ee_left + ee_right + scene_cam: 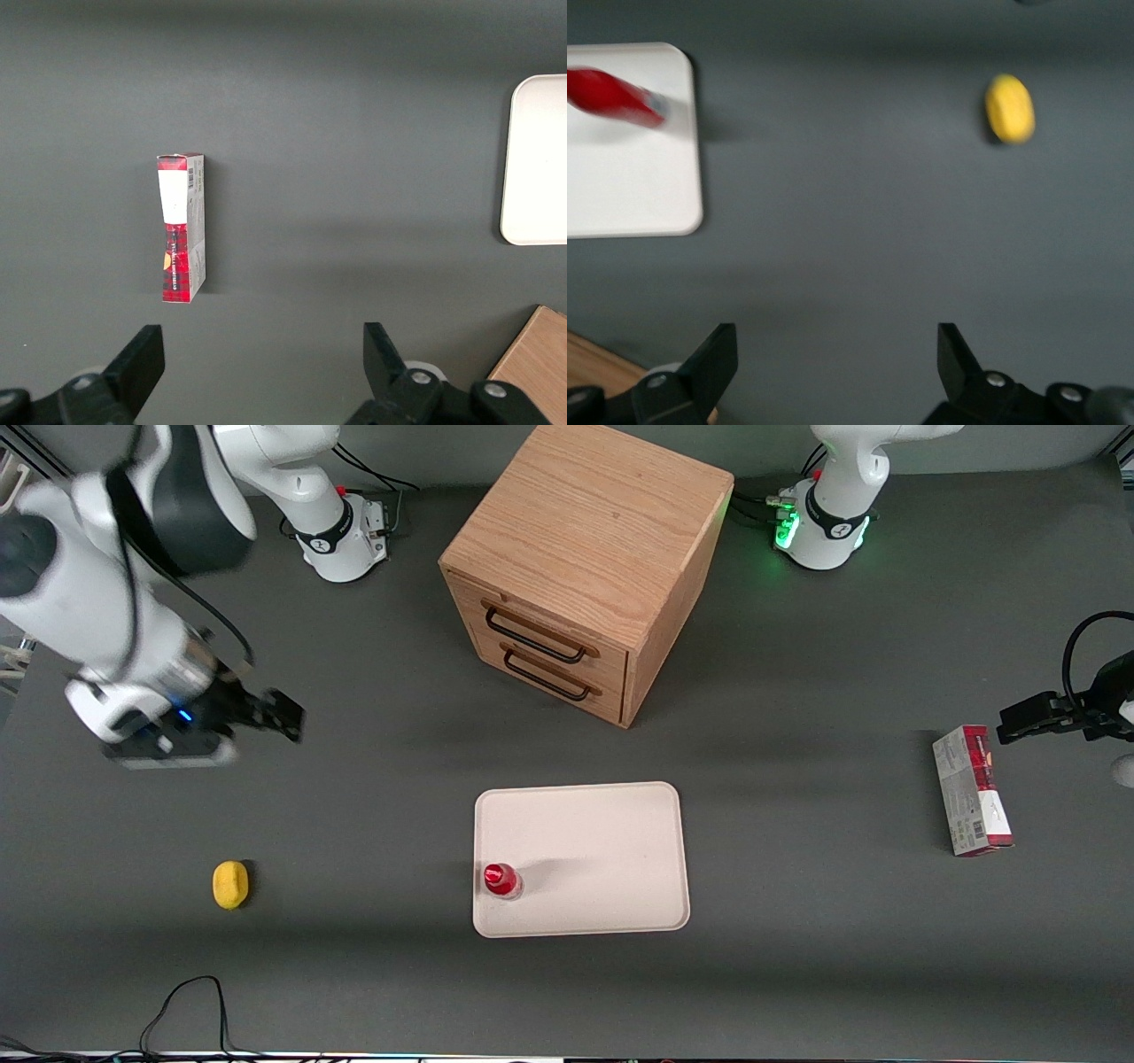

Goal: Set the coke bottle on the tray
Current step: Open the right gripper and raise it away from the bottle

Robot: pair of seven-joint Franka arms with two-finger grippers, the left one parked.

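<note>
Claw of the working arm hangs in the air above the dark counter, at mid height of the front view, toward the working arm's end. Its two fingers are wide apart and nothing is between them. The right wrist view shows this too: the claw has bare grey counter under the gap.

The coke bottle stands up straight on the tray. From the front view you look down on its red cap. It is inside the rim, close to the tray corner that is nearest the front camera and on the working arm's end. The rest of the tray is bare. In the right wrist view the bottle is a red shape on the pale tray, and it is well apart from the claw.

The tray lies flat in the lower middle of the front view, in front of the drawer chest and nearer to the front camera than it. The chest is made of wood and has two dark handles.

A lemon sits on the counter, low in the front view, nearer to the front camera than the claw. It is well apart from the tray, toward the working arm's end. The right wrist view shows the lemon too.

A red and grey box stands on its long narrow side toward the parked arm's end of the counter. The left wrist view shows the box and one edge of the tray.
</note>
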